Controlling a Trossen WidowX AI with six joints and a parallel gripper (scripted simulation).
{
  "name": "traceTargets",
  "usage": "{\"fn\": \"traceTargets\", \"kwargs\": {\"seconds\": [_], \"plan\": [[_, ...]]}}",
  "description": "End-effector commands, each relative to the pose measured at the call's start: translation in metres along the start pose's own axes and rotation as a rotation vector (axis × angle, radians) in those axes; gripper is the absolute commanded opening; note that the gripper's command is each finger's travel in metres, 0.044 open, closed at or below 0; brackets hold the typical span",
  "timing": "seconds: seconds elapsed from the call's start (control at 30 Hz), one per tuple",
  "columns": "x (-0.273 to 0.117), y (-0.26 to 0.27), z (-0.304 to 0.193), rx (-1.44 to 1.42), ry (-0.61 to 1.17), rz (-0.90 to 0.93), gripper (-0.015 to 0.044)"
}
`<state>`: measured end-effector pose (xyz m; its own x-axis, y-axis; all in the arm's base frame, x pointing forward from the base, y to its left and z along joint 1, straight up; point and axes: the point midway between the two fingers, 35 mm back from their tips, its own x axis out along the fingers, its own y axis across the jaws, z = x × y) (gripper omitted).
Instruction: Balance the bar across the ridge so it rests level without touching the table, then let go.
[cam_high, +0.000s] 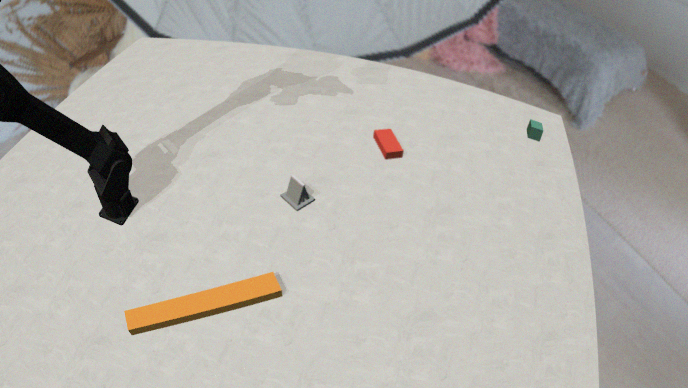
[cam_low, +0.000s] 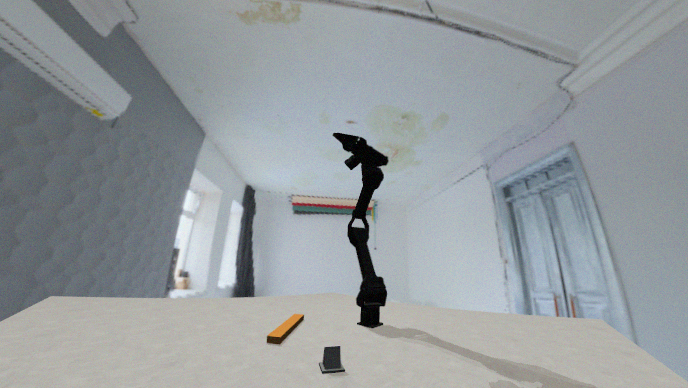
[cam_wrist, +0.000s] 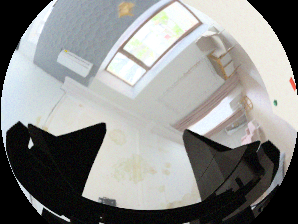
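Note:
An orange bar (cam_high: 202, 301) (cam_low: 286, 328) lies flat on the table, at the lower left in the top view and left of the arm's base in the exterior view. A small grey ridge (cam_high: 297, 192) (cam_low: 332, 358) stands upright on a square base, apart from the bar, with nothing on it. My gripper (cam_low: 337, 135) (cam_wrist: 145, 131) is raised high above the table, far from bar and ridge. The wrist view shows its two black fingers wide apart with nothing between them. The gripper is outside the top view.
A red block (cam_high: 388, 142) (cam_wrist: 293, 84) lies beyond the ridge. A small green cube (cam_high: 534, 130) (cam_wrist: 275, 103) sits near the table's far right corner in the top view. The arm's black base (cam_high: 119, 207) (cam_low: 370, 315) stands on the table behind the ridge in the exterior view.

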<state>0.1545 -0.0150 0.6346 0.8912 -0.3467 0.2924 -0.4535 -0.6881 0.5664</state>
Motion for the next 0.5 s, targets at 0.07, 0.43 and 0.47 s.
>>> {"fn": "traceTargets", "kwargs": {"seconds": [0.07, 0.43, 0.47], "plan": [[0.001, -0.007, -0.004, -0.084, 0.009, 0.007, 0.0321], [0.019, -0.067, -0.021, -0.686, 0.075, 0.029, 0.0315], [0.021, -0.073, -0.022, -0.738, 0.083, 0.028, 0.0315]]}}
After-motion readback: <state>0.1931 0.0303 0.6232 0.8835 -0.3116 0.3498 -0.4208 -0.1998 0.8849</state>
